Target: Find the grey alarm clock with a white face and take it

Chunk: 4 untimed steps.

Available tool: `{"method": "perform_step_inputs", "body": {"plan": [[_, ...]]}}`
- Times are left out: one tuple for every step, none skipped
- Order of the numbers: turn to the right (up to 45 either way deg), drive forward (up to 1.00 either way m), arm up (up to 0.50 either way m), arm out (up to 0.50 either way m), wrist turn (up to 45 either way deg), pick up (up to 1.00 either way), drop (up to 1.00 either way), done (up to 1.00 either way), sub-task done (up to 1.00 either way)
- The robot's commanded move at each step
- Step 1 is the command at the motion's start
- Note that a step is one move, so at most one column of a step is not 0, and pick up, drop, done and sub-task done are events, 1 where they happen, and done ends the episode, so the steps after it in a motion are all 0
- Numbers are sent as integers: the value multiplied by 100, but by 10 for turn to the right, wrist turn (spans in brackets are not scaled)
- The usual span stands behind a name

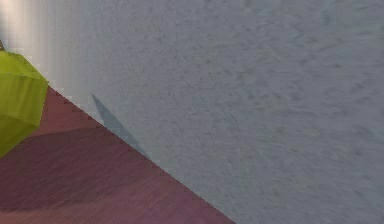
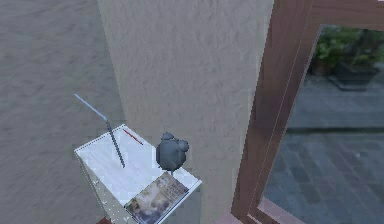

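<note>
A small grey rounded thing (image 2: 171, 152) with little bumps on top, shaped like an alarm clock, stands on a white side table (image 2: 105, 150) in the lower middle of the arm side view. It sits near the table's far right corner, close to the beige wall (image 2: 185, 70). I cannot make out a white face on it from here.
On the table lie a magazine (image 2: 155, 200), a thin red pencil (image 2: 132, 134) and a bent grey rod (image 2: 110, 135). A brown-framed window (image 2: 285, 110) stands to the right. In the forward view a grey wall (image 1: 250, 90) meets a reddish floor (image 1: 90, 180), with a yellow-green object (image 1: 15, 100) at the left.
</note>
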Motion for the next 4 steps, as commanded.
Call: {"method": "perform_step_inputs", "body": {"plan": [[0,0,50,0,0,0,0,0,0],[0,0,28,0,0,0,0,0,0],[0,0,0,28,0,0,0,0,0],[0,0,0,0,450,0,0,0,0]]}}
